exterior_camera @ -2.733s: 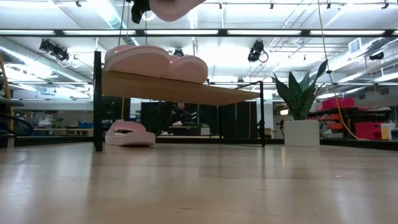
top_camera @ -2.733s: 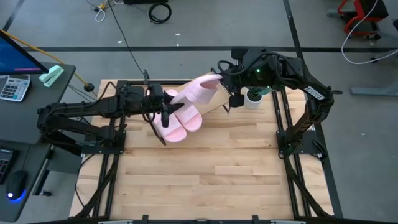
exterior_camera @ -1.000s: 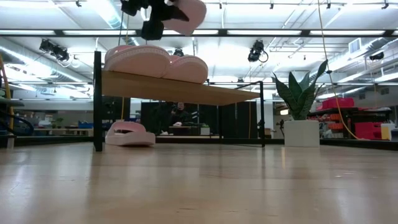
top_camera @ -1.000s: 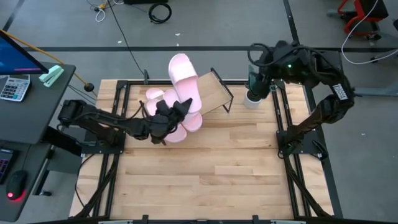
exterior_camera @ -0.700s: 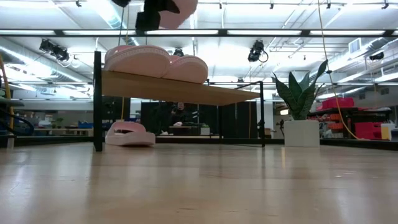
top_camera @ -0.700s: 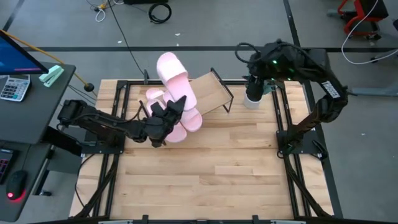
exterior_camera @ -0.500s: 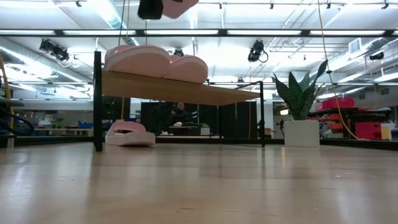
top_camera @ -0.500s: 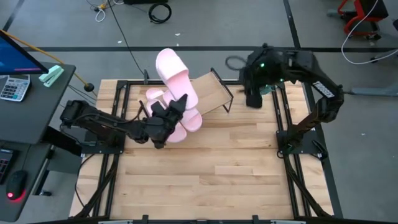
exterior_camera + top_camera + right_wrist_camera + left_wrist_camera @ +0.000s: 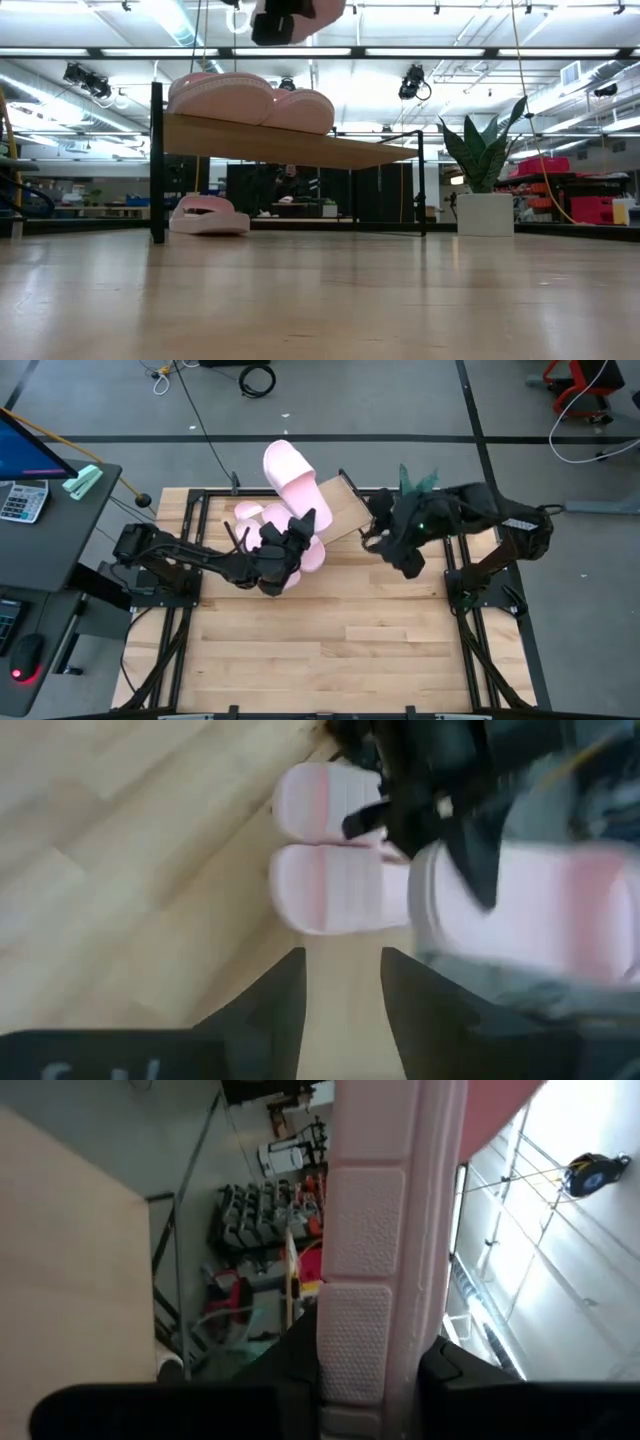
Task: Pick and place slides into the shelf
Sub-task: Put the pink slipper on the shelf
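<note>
High view: left tool (image 9: 297, 532) clenched on a slide (image 9: 291, 472), raised above the shelf (image 9: 345, 510). Two slides (image 9: 250, 100) rest on the shelf's 9 o'clock half; another (image 9: 208, 215) lies beneath. Right tool (image 9: 375, 538), empty and part-open, hovers at the shelf's 3 o'clock end. Two placements remain.

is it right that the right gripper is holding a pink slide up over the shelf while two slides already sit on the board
Not quite: the left gripper holds the raised slide, not the right gripper, which carries nothing, as the high view shows. The rest stands: two slides already sit on the shelf.
</note>
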Motion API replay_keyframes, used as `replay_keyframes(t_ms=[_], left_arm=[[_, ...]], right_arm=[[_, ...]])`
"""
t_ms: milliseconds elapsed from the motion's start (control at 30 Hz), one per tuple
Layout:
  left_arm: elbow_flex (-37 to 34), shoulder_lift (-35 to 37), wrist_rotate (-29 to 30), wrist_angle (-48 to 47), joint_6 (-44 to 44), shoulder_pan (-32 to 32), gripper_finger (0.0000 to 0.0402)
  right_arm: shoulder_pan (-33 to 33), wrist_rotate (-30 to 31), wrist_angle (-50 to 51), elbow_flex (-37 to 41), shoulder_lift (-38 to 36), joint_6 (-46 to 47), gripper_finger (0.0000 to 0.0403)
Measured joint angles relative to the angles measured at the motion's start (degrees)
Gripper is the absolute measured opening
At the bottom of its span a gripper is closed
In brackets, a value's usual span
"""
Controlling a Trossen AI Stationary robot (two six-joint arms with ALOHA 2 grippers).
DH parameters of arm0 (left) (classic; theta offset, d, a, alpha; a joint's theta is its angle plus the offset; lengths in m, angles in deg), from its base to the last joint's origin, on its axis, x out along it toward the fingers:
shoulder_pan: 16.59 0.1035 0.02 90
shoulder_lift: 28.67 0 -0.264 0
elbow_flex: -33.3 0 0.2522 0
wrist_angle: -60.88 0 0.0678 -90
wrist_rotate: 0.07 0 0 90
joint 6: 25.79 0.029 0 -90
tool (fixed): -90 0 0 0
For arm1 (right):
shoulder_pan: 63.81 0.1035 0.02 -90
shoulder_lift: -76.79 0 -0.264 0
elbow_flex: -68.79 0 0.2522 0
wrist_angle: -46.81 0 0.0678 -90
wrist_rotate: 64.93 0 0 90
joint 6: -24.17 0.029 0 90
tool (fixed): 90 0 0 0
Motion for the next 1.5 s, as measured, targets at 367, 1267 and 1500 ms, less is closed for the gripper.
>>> replay_keyframes(t_ms=[367,1267,1500], left_arm=[[0.0,0.1,-3.3,0.1,-3.0,0.7,0.0074],[0.0,0.2,-5.1,2.4,-4.4,1.1,0.0074],[0.0,0.2,-5.2,2.7,-3.9,1.3,0.0083]], right_arm=[[0.1,14.7,-9.0,3.3,5.1,-8.7,0.0130],[-5.3,9.4,-19.5,4.6,8.4,-14.3,0.0246],[-6.9,11.8,-20.6,4.6,9.7,-13.7,0.0219]])
